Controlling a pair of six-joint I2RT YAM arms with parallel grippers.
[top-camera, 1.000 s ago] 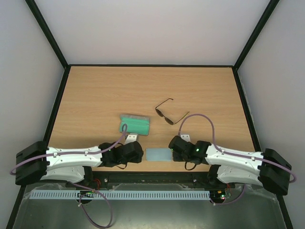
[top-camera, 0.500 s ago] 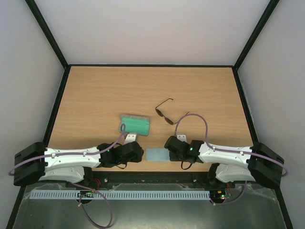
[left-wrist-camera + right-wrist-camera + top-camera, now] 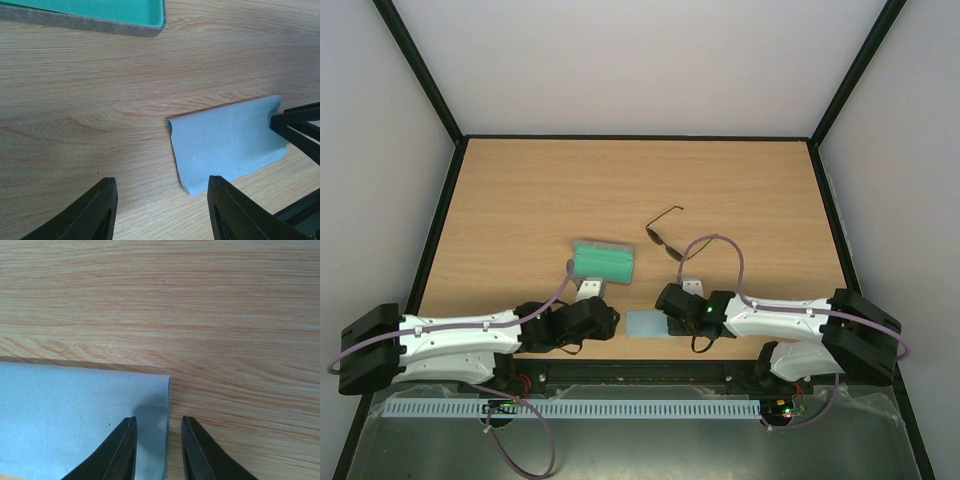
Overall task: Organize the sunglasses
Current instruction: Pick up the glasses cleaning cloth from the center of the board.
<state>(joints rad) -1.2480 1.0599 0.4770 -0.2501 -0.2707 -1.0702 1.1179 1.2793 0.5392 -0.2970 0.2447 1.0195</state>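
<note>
Right end effector (image 3: 158, 420) slid left, parted astride edge of light blue square cloth (image 3: 75, 410) | left end effector (image 3: 161, 181) spread | dark wire-framed sunglasses (image 3: 665, 240) untouched

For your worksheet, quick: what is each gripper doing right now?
Left gripper: open, holding nothing.
Right gripper: open a little, fingers astride the edge of the blue cloth.

sunglasses (image 3: 667, 245): 1 pair | green case (image 3: 603, 262): 1 | blue cloth (image 3: 642, 324): 1 | left claw (image 3: 162, 179): 1 | right claw (image 3: 159, 418): 1
</note>
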